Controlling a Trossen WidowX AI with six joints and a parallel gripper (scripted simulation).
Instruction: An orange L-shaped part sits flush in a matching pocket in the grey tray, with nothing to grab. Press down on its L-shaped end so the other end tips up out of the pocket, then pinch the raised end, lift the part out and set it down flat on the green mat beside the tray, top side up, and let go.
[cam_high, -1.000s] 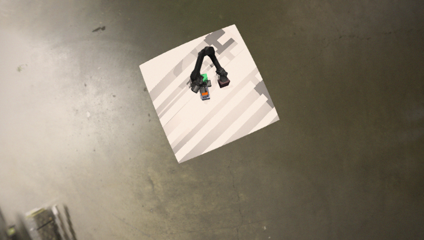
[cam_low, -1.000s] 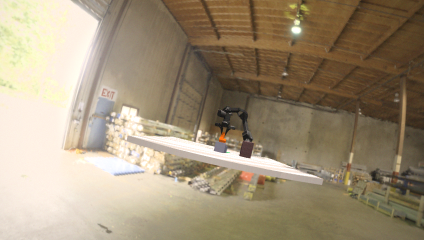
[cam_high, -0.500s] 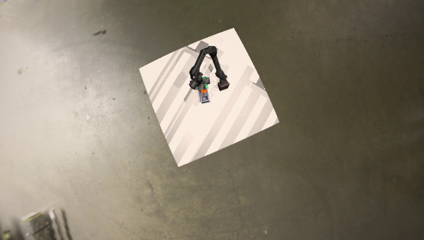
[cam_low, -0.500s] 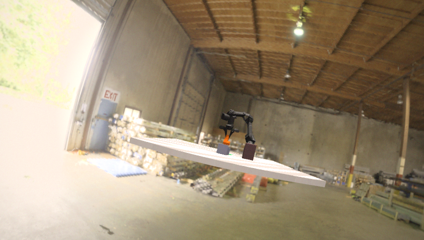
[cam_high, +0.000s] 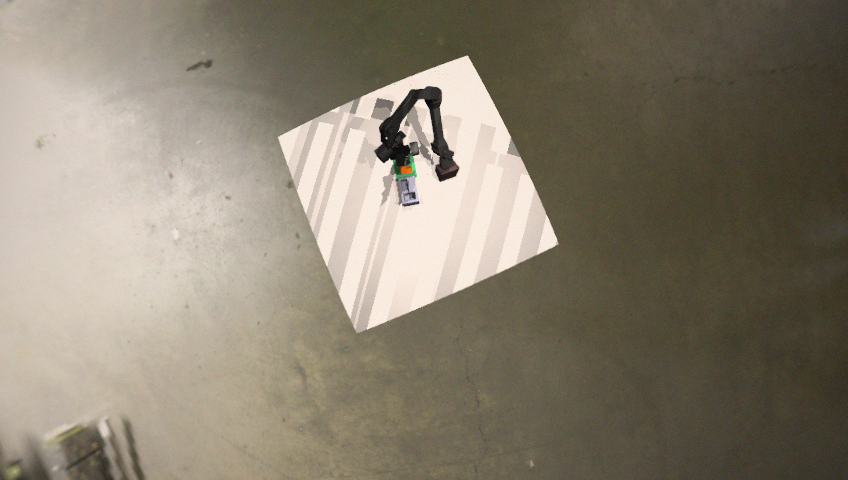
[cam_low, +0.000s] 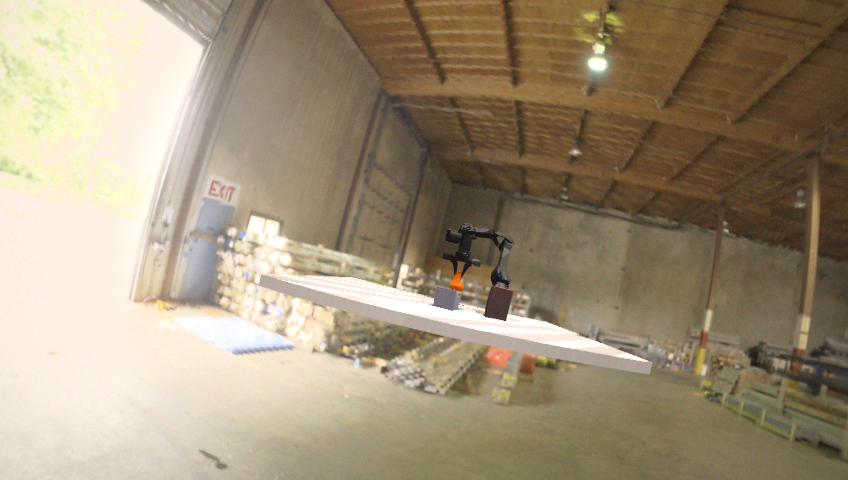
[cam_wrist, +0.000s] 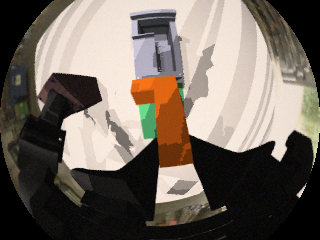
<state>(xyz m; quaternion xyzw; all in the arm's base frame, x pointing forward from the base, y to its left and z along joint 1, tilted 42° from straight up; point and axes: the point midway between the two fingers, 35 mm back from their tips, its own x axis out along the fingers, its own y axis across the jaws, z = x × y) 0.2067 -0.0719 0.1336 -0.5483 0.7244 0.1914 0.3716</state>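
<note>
Top view: the black arm (cam_high: 416, 104) is bending over the white striped table (cam_high: 452, 249), its dark base block (cam_high: 446, 171) sitting at 3 o'clock of the gripper (cam_high: 399, 155). A small patch of the orange L-shaped part (cam_high: 406, 170) is showing just below the gripper, over the green mat (cam_high: 411, 162), with the grey tray (cam_high: 408, 191) touching the mat at its 6 o'clock side. Height of the part can't be judged here.

Exterior view: this one is giving the height. The gripper (cam_low: 459, 268) is hanging above the mat, and the part (cam_low: 456, 281) is dangling from it, tilted, clear of the tray top. The mat is barely showing.

Wrist view: the gripper (cam_wrist: 175, 176) is clenching the near end of the part (cam_wrist: 170, 127), the dark fingers pressing on either side. The part's foot is pointing to 9 o'clock at its far end. The tray (cam_wrist: 156, 47) is lying at 12 o'clock with its pocket vacant, and the mat (cam_wrist: 148, 120) is peeking out beneath the part.
</note>
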